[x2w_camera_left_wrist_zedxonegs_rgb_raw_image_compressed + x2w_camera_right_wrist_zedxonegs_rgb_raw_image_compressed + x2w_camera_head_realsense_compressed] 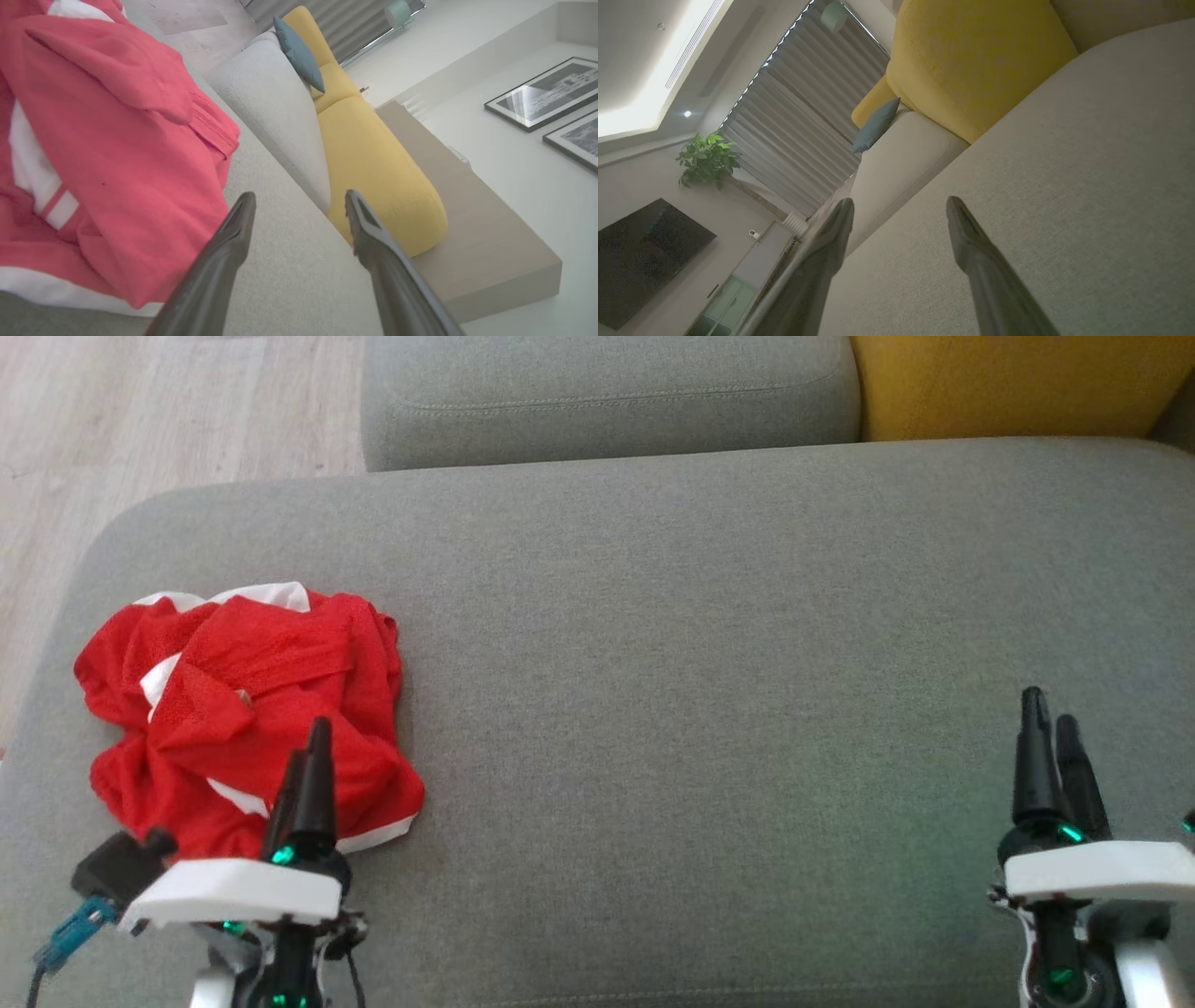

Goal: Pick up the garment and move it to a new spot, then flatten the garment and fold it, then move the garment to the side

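- The left gripper (pixel 310 742) has its two fingers spread wide, and the left wrist view (pixel 300 198) shows nothing between them but bare upholstery.
- In that wrist view one finger (pixel 219 261) sits just beside the garment's near edge. Whether it touches the cloth cannot be told.
- The right gripper (pixel 1047 709) is also spread wide and empty (pixel 900 203). It is over bare grey fabric, well apart from the garment.
- The garment (pixel 233 663) is a crumpled red heap with white trim, lying at the left end of the grey sofa seat (pixel 700 663), near its rounded corner.
- In the head view the left gripper's fingers cover part of the heap's near side. The folds hide what kind of garment it is.
- The picture edges cut off the grey back cushion (pixel 607 392) and the yellow cushion (pixel 1008 383) at the top of the head view.
- The left wrist view adds close detail of the garment (pixel 117 140), including white stripes, plus a blue pillow (pixel 299 51) and framed pictures (pixel 542 93) on a wall.
- The right wrist view adds pleated curtains (pixel 808 116), a potted plant (pixel 707 158) and a dark screen (pixel 644 252).
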{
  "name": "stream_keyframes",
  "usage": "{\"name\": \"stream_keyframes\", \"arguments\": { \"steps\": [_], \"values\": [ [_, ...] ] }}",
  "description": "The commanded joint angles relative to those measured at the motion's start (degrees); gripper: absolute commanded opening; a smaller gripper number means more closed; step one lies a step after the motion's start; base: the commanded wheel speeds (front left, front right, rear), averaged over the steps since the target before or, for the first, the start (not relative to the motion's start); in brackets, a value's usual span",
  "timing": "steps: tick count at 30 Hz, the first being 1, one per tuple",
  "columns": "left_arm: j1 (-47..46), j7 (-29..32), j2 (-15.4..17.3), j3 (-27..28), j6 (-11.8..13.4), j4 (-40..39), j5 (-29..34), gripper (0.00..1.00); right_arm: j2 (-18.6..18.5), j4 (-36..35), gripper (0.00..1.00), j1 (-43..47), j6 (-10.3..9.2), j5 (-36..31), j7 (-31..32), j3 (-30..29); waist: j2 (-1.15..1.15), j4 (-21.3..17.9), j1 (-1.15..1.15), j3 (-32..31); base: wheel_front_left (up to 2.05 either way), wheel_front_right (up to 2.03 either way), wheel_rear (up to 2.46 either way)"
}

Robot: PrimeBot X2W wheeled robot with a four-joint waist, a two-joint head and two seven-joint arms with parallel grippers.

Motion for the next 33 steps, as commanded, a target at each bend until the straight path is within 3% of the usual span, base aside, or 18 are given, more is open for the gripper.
{"name": "stream_keyframes", "arguments": {
  "steps": [1, 9, 19, 26, 33],
  "values": [
    [-2.91, -0.59, 0.74, 0.38, 0.31, -2.70, 1.62, 1.00, -0.39, -2.64, 1.00, -1.41, 0.21, -1.96, -0.90, 0.80, 0.00, 0.01, 0.00, 0.01, 0.00, 0.00, 0.00],
    [-3.14, -1.94, 0.81, -2.96, 1.95, -3.62, 9.67, 1.00, -0.42, -4.02, 1.00, -1.10, 0.23, -10.16, -2.24, 2.29, 0.00, 0.06, 0.00, 0.02, 0.00, 0.00, 0.00],
    [-3.52, -3.82, 0.90, -4.78, 6.51, -6.56, 19.70, 1.00, -0.47, -4.99, 1.00, -0.12, 0.27, -20.16, -4.10, 4.90, 0.00, -0.18, 0.00, -0.08, 0.00, 0.00, 0.00],
    [-3.29, -5.01, 0.99, -6.17, 7.60, -7.23, 26.86, 1.00, -0.50, -4.73, 1.00, 0.72, 0.30, -26.19, -5.29, 6.26, 0.00, -0.22, 0.00, -0.14, 0.00, 0.00, 0.00],
    [-3.38, -6.20, 2.82, -9.99, 10.21, -6.17, 35.12, 1.00, -0.52, -5.10, 1.00, 1.23, 0.33, -31.07, -6.47, 6.75, 0.00, -0.11, 0.00, -0.25, 0.00, 0.00, 0.00]
  ]
}}
